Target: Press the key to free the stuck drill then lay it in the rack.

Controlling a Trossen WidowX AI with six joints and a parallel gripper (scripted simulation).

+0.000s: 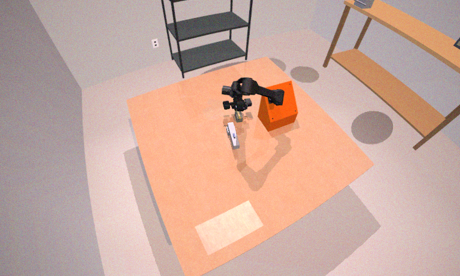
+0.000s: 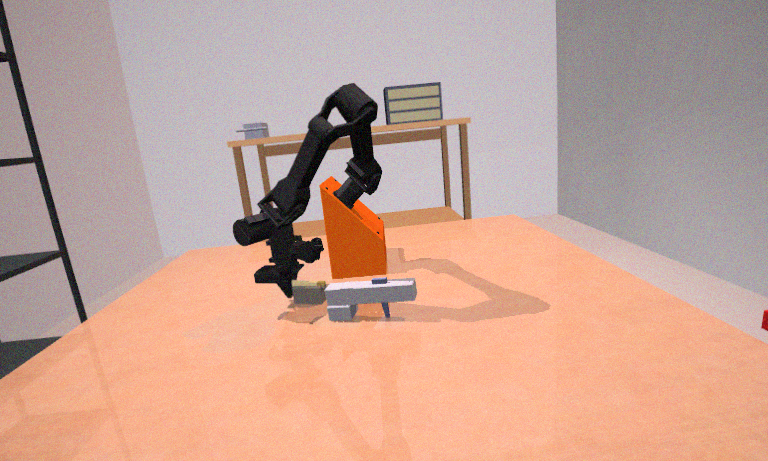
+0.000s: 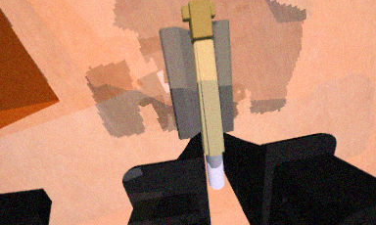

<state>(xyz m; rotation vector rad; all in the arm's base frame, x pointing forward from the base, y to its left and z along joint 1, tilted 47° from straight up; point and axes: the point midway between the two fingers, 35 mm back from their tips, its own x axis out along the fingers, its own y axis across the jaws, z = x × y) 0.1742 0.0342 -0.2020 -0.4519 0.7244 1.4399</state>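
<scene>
My gripper [image 1: 239,111] [image 2: 291,292] [image 3: 204,133] is shut on the drill, a slim tan rod with a darker stepped head at its far end and a short lilac end at the fingers. The drill [image 1: 239,115] [image 2: 308,282] [image 3: 211,108] lies level between the walls of the grey rack [image 1: 238,120] [image 2: 308,295] [image 3: 171,54], its head past the rack's far end. Whether it touches the groove's bottom is hidden. The pale holder [image 1: 232,132] [image 2: 351,292] stands just beyond the rack, with a small blue key [image 1: 233,135] [image 2: 379,280] on top.
The orange wedge-shaped base [image 1: 284,107] [image 2: 356,244] [image 3: 20,73] carries the arm and stands close beside the rack. A pale rectangle [image 1: 229,227] is on the table [image 1: 176,191] near its front edge. A dark shelf unit and a wooden bench stand beyond the table.
</scene>
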